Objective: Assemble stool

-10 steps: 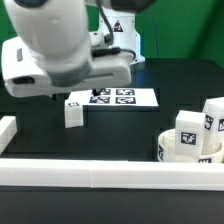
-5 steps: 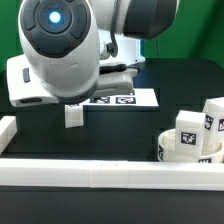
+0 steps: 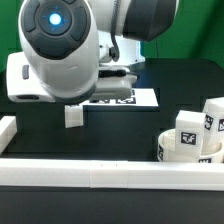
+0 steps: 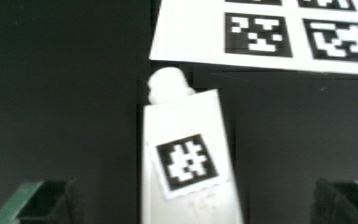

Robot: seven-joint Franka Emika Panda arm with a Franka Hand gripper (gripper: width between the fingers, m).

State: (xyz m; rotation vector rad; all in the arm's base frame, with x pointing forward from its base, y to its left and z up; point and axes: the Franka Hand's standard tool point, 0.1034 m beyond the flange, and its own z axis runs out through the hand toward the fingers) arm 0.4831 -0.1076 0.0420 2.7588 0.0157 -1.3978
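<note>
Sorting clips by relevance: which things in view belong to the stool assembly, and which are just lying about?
Belongs to the job:
lone leg block
round seat
leg blocks at the seat

Just lying about:
marker board
white border rails

One white, tagged leg block (image 3: pixel 73 115) is seen alone on the black table (image 3: pixel 120 140). Further leg blocks (image 3: pixel 190 134) are gathered at the round seat (image 3: pixel 166 150), well apart.
</note>
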